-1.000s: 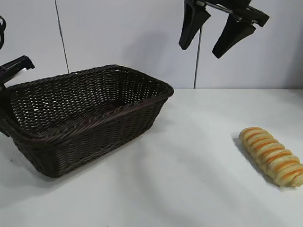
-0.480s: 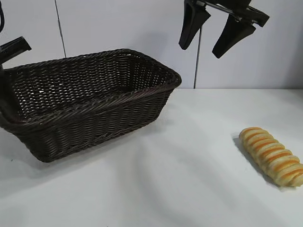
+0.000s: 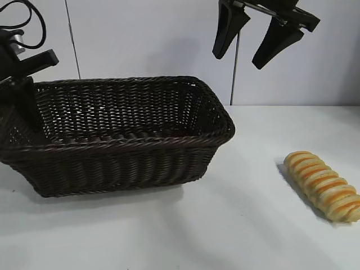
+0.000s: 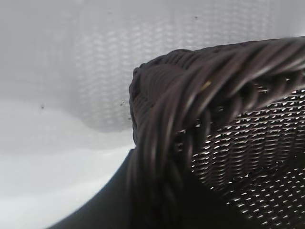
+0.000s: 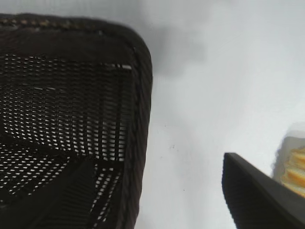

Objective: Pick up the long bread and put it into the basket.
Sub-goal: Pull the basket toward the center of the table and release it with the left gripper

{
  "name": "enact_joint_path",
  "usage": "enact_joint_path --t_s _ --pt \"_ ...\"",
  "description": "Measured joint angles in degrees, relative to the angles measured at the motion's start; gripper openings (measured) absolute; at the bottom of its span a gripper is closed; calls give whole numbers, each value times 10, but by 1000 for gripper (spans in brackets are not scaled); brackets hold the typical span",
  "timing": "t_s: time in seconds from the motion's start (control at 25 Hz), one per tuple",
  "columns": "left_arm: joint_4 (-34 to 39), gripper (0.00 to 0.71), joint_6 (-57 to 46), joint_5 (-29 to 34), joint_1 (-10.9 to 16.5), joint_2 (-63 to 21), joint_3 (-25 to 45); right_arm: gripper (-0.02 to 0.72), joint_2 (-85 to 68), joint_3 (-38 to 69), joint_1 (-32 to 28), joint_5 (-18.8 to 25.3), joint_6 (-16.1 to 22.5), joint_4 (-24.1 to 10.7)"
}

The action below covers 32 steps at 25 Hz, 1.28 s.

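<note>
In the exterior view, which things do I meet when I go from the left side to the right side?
left gripper at the basket's left rim → basket → right gripper, open, high above the table → long bread on the table

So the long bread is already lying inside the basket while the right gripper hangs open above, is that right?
Not quite. The long bread lies on the white table, well apart from the basket and to its right, as the exterior view shows. The right gripper does hang open above.
</note>
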Motion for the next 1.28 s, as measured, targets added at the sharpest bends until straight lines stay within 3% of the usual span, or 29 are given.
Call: enact_joint_path --t_s 0.16,0.84,0.88,1.08,1.28 --pt "-2 102 7 2 -17 27 -19 537 0 0 0 0 0 2" --pt "6 117 20 -20 -17 69 -22 537 0 0 0 0 0 2" --pt "3 150 20 -21 -17 69 -22 537 0 0 0 0 0 2" --pt "-4 453 20 -20 -17 69 -23 537 0 0 0 0 0 2" --pt "-3 533 20 -14 -15 57 -23 537 0 0 0 0 0 2"
